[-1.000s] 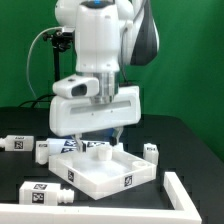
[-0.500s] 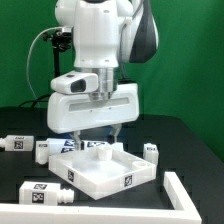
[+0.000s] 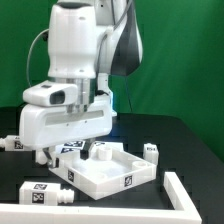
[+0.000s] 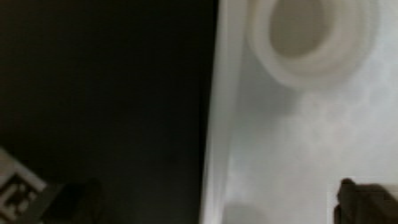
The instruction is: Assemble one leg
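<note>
Three white legs with black-and-white tags lie on the black table: one (image 3: pixel 12 143) at the exterior view's far left, one (image 3: pixel 45 192) in front on the left, one (image 3: pixel 150 152) to the right of the wide white panel (image 3: pixel 110 175). My gripper (image 3: pixel 66 153) hangs low over the panel's left edge, open and empty. In the wrist view the gripper (image 4: pixel 222 205) straddles that panel's edge (image 4: pixel 267 140), with one dark fingertip (image 4: pixel 365 198) over the panel and the other over the dark table. A round socket (image 4: pixel 311 45) shows on the panel.
A long white bar (image 3: pixel 182 204) lies at the front right corner. A tag's corner (image 4: pixel 15 185) shows on the table in the wrist view. A small white stub (image 3: pixel 100 153) stands inside the panel.
The arm has swung toward the exterior view's left, turning at the wrist. The gripper now sits over the panel's left edge instead of its middle. No part has moved.
</note>
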{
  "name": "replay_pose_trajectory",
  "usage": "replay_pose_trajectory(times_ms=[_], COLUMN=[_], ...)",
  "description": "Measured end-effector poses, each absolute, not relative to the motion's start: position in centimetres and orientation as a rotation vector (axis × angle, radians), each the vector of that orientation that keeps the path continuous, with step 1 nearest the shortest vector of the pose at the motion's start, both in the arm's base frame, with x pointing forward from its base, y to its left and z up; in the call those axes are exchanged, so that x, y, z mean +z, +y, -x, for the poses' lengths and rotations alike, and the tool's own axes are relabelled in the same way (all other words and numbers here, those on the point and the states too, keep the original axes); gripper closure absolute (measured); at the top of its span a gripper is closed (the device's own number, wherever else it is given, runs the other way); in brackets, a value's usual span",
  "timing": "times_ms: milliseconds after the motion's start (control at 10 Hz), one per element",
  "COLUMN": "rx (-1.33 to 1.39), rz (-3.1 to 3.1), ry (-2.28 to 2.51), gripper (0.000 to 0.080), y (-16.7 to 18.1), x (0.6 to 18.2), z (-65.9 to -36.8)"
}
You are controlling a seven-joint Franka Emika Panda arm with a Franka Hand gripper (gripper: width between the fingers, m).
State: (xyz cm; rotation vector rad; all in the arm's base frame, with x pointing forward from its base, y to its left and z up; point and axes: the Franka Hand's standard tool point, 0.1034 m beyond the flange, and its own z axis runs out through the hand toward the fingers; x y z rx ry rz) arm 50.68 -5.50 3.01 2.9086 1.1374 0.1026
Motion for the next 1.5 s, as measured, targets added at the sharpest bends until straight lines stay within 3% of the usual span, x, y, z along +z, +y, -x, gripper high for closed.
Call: replay_pose_trajectory(times_ms=[300,400,500,800,1100,1500], rx=[0.086,0.085,0.085,0.084,0.114,0.08], rz=[-2.929,-2.93,-2.93,-2.93,-2.95,-3.115], ry=[1.108,1.107,1.107,1.107,1.02,0.485], gripper=[0.0151,0.0288,0.0288,0.0729,0.0748,0.0748], y=[-5.2,-5.2,-5.2,-5.2,-5.2,-4.2], x=[2.3,2.3,2.3,2.3,2.3,2.3], z=[-50.3,-50.3,-50.3,-50.3,-51.2,-51.8])
